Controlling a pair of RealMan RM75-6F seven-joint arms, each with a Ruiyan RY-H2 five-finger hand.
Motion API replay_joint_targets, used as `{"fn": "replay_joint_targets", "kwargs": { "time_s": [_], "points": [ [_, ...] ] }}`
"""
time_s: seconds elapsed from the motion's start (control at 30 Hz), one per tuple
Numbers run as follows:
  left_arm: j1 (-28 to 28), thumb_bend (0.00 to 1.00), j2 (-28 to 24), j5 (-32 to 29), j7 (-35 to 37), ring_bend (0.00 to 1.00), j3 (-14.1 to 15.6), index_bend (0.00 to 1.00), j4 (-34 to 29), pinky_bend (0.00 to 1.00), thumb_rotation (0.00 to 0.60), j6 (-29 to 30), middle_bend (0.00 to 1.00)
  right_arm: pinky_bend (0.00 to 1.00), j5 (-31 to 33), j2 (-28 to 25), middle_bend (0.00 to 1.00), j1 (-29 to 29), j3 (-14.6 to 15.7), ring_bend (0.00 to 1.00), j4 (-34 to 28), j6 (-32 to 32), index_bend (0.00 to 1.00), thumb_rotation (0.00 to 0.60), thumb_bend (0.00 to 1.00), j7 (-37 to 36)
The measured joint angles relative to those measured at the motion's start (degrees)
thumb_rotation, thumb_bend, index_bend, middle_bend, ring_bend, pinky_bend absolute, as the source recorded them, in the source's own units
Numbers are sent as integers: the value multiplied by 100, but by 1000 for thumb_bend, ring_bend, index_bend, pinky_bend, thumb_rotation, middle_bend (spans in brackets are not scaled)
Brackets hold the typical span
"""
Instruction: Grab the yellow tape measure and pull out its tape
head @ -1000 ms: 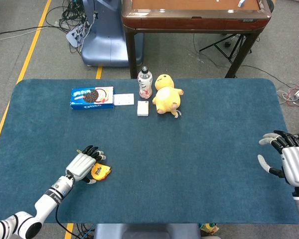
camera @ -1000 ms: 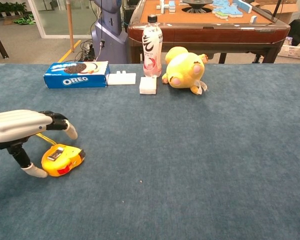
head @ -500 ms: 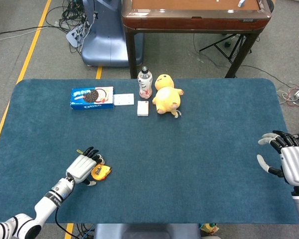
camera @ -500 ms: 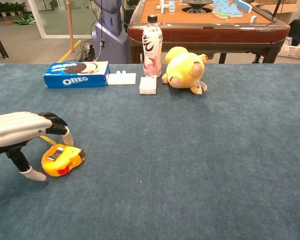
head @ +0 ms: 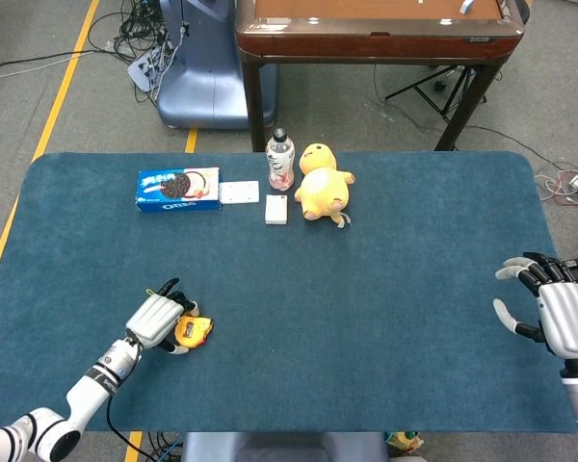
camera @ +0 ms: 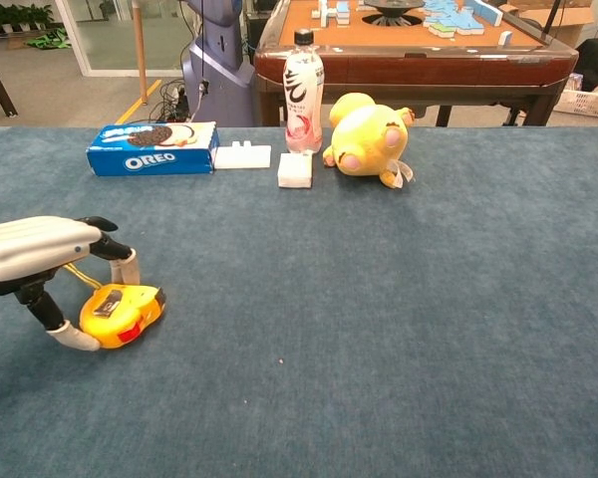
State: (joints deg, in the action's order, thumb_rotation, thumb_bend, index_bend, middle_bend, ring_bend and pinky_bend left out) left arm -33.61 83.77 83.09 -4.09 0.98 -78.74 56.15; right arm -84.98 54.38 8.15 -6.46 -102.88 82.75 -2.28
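The yellow tape measure (head: 194,332) (camera: 123,312) lies on the blue table (head: 366,318) near its front left. My left hand (head: 155,320) (camera: 36,257) arches over it from the left. The fingers (camera: 129,269) come down on its far side and the thumb (camera: 73,339) presses its near end, so the hand grips it while it still rests on the cloth. A thin yellow strap shows under the palm. My right hand (head: 551,310) hovers at the table's right edge, fingers spread, holding nothing; the chest view does not show it.
Along the back stand an Oreo box (head: 177,189) (camera: 153,147), two small white blocks (head: 239,192) (head: 276,209), a drink bottle (head: 280,159) (camera: 303,92) and a yellow plush toy (head: 323,192) (camera: 367,135). A brown table (head: 371,29) stands behind.
My left hand has stayed at the same height and its fingers have closed in on the tape measure, which shifted slightly left and tilted. The right hand has barely moved.
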Motion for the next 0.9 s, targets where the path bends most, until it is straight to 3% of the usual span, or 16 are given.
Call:
{"fn": "replay_joint_targets", "kwargs": {
  "time_s": [0.3, 0.7, 0.9],
  "points": [
    [-1, 84, -126, 220, 692, 284, -60, 485, 54, 0, 600, 177, 518, 192, 11, -49, 315, 152, -16, 187, -209, -251, 397, 600, 409, 15],
    [-174, 84, -430, 230, 983, 309, -557, 493, -681, 0, 600, 476, 544, 191, 120, -114, 276, 841, -168, 154, -654, -1298, 397, 600, 403, -215],
    [-312, 84, -433, 72, 855, 309, -859, 499, -1135, 0, 600, 531, 544, 168, 463, -121, 237, 1388, -340, 109, -965, -2060, 397, 600, 261, -333]
  ]
}}
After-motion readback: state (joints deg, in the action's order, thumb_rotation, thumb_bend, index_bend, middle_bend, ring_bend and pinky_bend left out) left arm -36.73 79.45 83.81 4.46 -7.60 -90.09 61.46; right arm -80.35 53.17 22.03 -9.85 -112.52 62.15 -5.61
